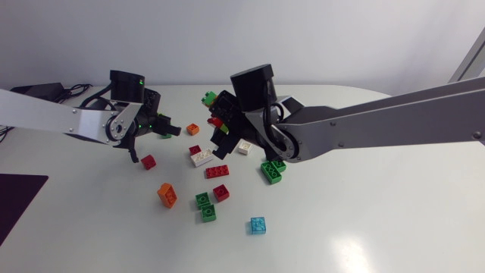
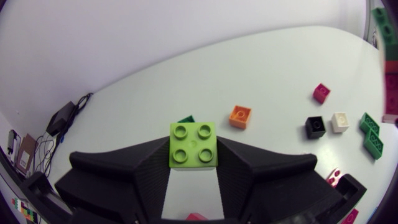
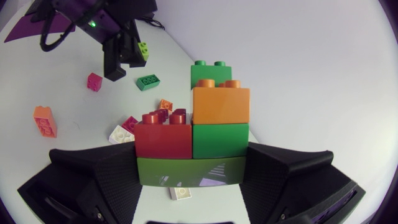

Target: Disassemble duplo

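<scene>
Lime-green brick [image 2: 194, 145] is pinched in the left gripper [image 2: 194, 163], one finger on each side, apart from the stack. Ahead of that gripper, loose on the table [image 2: 267, 68]: orange brick [image 2: 240, 116], black brick [image 2: 315, 127], white brick [image 2: 339, 121].

Right gripper [image 3: 190, 163] is clamped on the stack [image 3: 211, 124] at its lime-green base. Above the fingers, red and green sit side by side, with orange on the green and another green up top. Head view puts the stack near the left gripper, not touching.

Looks mid-task: one piece free, five joined. Likely next: left drops the lime brick on bare table, returns for the top green. That needs a square grip and a straight pull off the studs while right holds the base firm.
</scene>
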You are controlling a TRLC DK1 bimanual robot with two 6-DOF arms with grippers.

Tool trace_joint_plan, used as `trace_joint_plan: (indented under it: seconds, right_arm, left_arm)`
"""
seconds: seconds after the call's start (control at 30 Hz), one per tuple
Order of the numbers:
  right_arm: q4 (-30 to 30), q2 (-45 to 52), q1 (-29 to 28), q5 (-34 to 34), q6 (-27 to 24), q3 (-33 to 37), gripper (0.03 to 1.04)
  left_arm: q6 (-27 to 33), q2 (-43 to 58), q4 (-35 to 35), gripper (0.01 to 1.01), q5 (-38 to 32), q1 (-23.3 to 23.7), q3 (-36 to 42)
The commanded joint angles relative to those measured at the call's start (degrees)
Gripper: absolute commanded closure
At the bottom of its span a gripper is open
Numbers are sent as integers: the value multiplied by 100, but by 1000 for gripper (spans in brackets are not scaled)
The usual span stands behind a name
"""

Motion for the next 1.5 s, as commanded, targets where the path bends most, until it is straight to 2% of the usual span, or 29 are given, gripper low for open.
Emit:
trace_joint_plan:
  seconds: [0.0, 0.13, 0.3, 0.5, 0.67, 0.77, 0.87, 0.97, 1.03, 1.1, 1.23, 1.37, 1.47]
  right_arm:
    - [4, 27, 1, 61, 9, 61, 620]
    - [4, 1, 10, 61, 9, 43, 620]
    - [39, -8, 19, 61, 9, -1, 616]
    - [48, -17, 37, 61, 9, -9, 616]
    - [48, -17, 45, 61, 9, -9, 616]
    - [48, -70, 45, -27, 9, -53, 615]
    - [197, -342, 63, -388, 0, -291, 590]
    - [294, -615, 63, -862, 44, -475, 590]
    - [224, -808, -16, -1372, 176, -528, 592]
    - [39, -940, -192, -1882, 334, -502, 592]
    - [-664, -993, -702, -3349, 747, -168, 592]
    - [-1341, -913, -992, -4334, 730, 140, 590]
    - [-1525, -870, -1194, -5028, 756, 246, 590]
  left_arm:
    - [-74, 467, -268, 885, -48, 265, 434]
    - [-179, 616, -452, 867, 207, 353, 575]
    - [-531, 888, -980, 749, 1112, 626, 900]
    - [-575, 1038, -1182, 700, 1490, 696, 1041]
    - [-557, 1284, -1604, 526, 1841, 731, 1304]
    - [-478, 1240, -1665, 367, 1912, 696, 1304]
    - [-487, 1082, -1665, 297, 1921, 670, 1234]
    - [-505, 888, -1612, 284, 2017, 678, 1146]
    - [-496, 677, -1314, 259, 2193, 678, 961]
    - [-461, 502, -1094, 256, 2193, 652, 803]
    - [-434, 62, -584, 211, 2281, 608, 434]
    - [-496, -571, 233, 211, 2923, 573, -137]
    - [-636, -1080, 928, 213, 3968, 608, -621]
